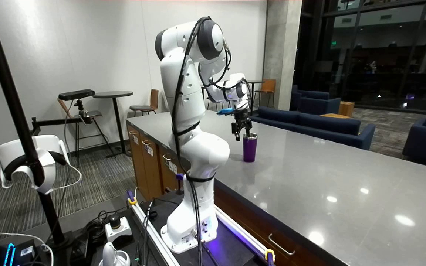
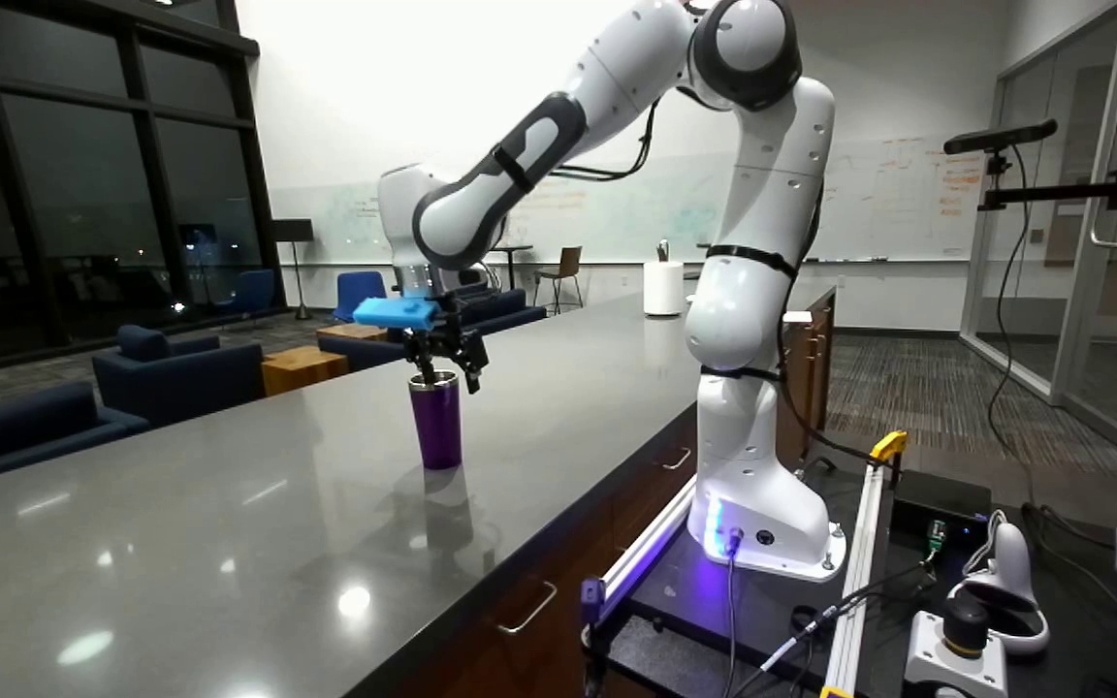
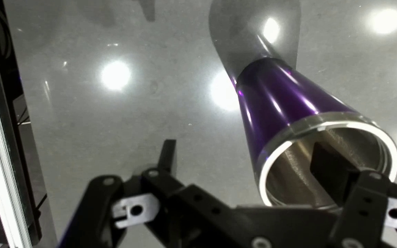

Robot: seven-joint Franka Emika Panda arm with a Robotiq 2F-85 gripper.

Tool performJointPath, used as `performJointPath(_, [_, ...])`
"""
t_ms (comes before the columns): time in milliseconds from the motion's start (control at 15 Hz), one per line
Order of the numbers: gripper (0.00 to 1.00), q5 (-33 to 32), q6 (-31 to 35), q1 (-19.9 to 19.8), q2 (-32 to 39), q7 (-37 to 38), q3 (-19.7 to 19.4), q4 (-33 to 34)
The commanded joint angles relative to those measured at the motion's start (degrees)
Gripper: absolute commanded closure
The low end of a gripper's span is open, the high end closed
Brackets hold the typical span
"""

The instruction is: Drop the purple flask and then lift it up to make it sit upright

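While exterior views hide it, wrist view shows fingertip [image 3: 329,170] inside flask [image 3: 288,115].

The flask [image 3: 281,93] is deep purple with a silver rim [image 3: 305,125], the gripper [image 3: 248,158] mostly black, the arm [image 2: 781,184] white with black bands [image 2: 749,256] (one bright blue block [image 2: 396,312] near the gripper). The counter [image 1: 309,184] is grey, the far sofa [image 1: 324,128] navy, the cabinet doors [image 1: 153,170] brown, the carpet [image 1: 98,188] striped in greys.
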Motion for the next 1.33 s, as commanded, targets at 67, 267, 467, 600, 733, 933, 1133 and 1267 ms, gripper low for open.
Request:
performJointPath(67, [0.00,-5.29,-5.73,1.52,3.18,2.32,0.90,4.48])
performJointPath(267, [0.00,-6.22,-8.91,2.98,4.78,1.35,0.91,6.65])
performJointPath(467, [0.00,-4.45,-10.10,4.75,6.27,-2.55,0.48,8.49])
performJointPath(600, [0.00,-4.35,-10.98,5.57,7.39,-4.04,0.51,9.91])
performJointPath(733, [0.00,-4.29,-11.56,6.27,8.49,-5.63,0.47,11.14])
performJointPath(933, [0.00,-2.38,-10.16,7.29,9.43,-10.14,0.25,12.29])
performJointPath(1133, [0.00,3.74,-5.25,8.12,9.03,-20.34,-0.18,12.26])
performJointPath(1267, [0.00,9.09,-2.43,8.46,8.77,-27.23,-0.43,12.00])
